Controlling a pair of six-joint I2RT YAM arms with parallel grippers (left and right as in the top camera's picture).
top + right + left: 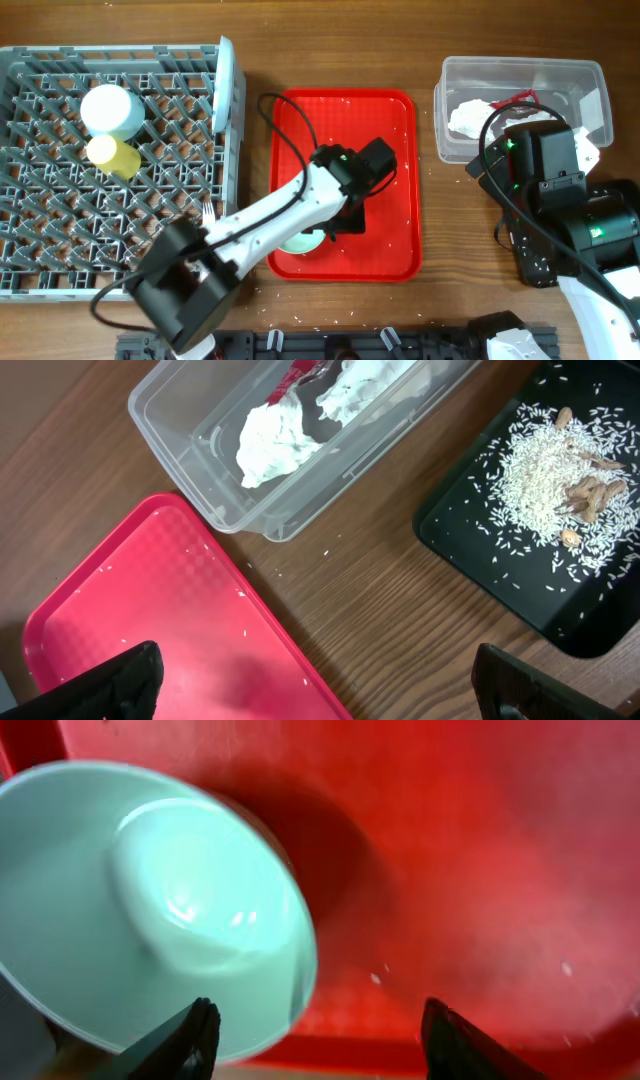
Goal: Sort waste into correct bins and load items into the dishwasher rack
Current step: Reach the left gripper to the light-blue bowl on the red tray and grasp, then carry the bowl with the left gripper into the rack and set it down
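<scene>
A pale green bowl (150, 910) lies tilted on the red tray (480, 870); in the overhead view it (300, 241) is at the tray's front left. My left gripper (320, 1040) is open with the bowl's rim between its fingers; overhead it (330, 225) is low over the tray. My right gripper (320, 690) is open and empty above the table to the right of the tray. The clear tub (190, 435) holds white napkins (275, 445) and a red wrapper (295, 375). The black bin (470, 550) holds rice crumbs (545, 465). The grey rack (60, 230) holds a light blue bowl (110, 110), a yellow cup (113, 155), a plate (226, 90) on edge and a white fork (207, 212).
A few rice grains are scattered on the red tray (395, 200) and on the wood beside it. My right arm (545, 165) covers most of the black bin (535, 268), next to the clear tub (455, 135). Cables loop over the tray's back left.
</scene>
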